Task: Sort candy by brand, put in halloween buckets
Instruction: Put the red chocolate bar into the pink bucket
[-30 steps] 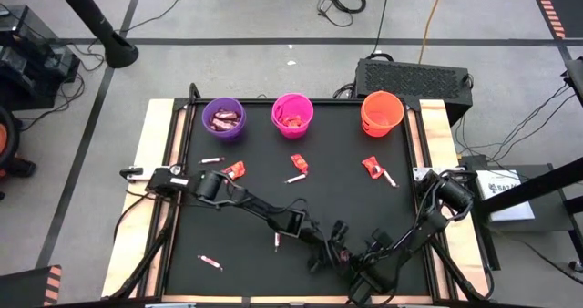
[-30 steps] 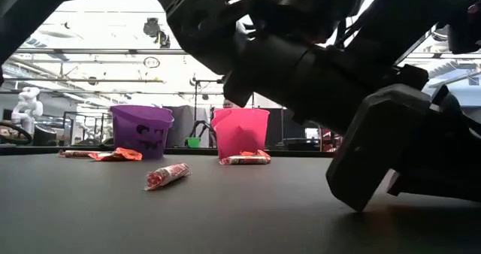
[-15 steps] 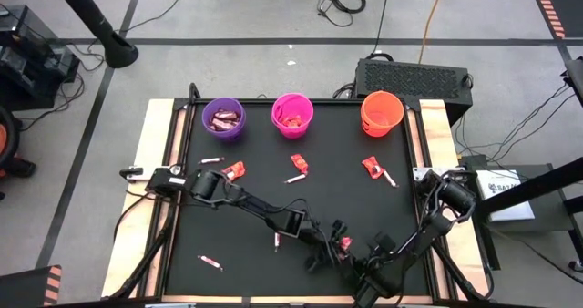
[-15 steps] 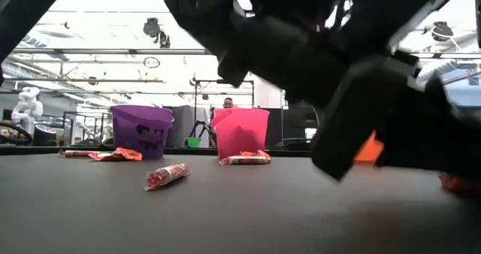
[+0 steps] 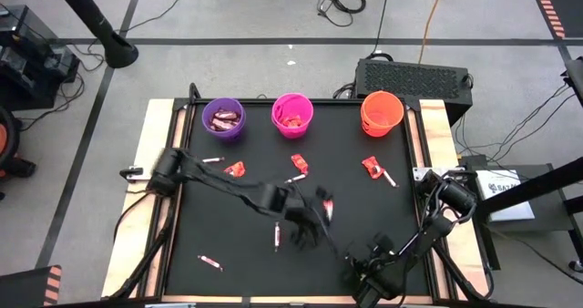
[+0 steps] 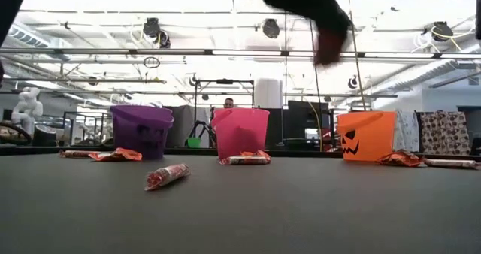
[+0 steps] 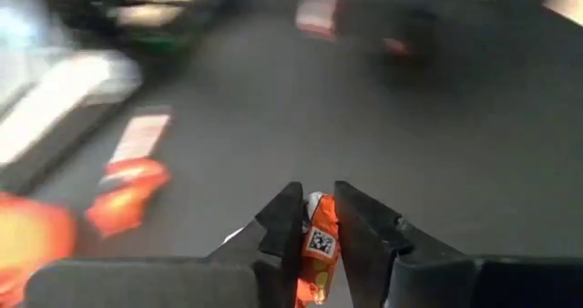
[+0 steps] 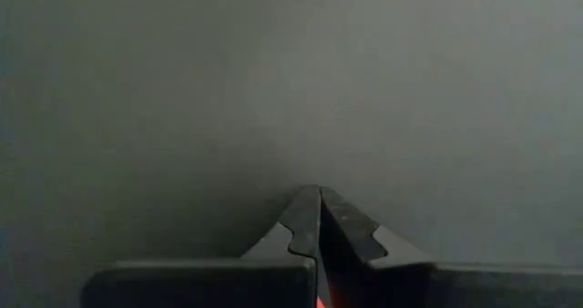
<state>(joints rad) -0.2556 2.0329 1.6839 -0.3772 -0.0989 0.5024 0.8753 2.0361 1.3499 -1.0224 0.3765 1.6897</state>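
My left gripper point(image 5: 323, 208) hangs above the middle of the black table point(image 5: 346, 144), shut on a red-orange candy point(image 7: 319, 240). In the low view it is a dark blur at the top point(image 6: 323, 28). My right gripper point(image 5: 360, 288) stands shut low over the table's near edge, its fingertips together point(image 8: 319, 199). The purple bucket point(image 5: 223, 118), magenta bucket point(image 5: 292, 114) and orange bucket point(image 5: 382, 112) stand in a row along the far edge. The purple and magenta ones hold candy. My left gripper pinches the red-orange candy between its two fingers, on the wrapper's flat sides beside a small printed code square point(image 7: 321, 242). The candy lies along the fingers, which slant downward. It is lifted clear of the table.
Loose candy lies on the table: red pieces point(image 5: 235, 169), point(image 5: 299, 164), point(image 5: 372, 168) and thin pale sticks point(image 5: 211, 160), point(image 5: 277, 238), point(image 5: 209, 261). A wooden frame point(image 5: 150, 189) borders the table. There is free room between the candy and the buckets.
My left gripper has risen from the table near its front edge and moved toward the far edge, carrying the red-orange candy up off the table. In the low view both arms have left the foreground, and the orange bucket now shows.
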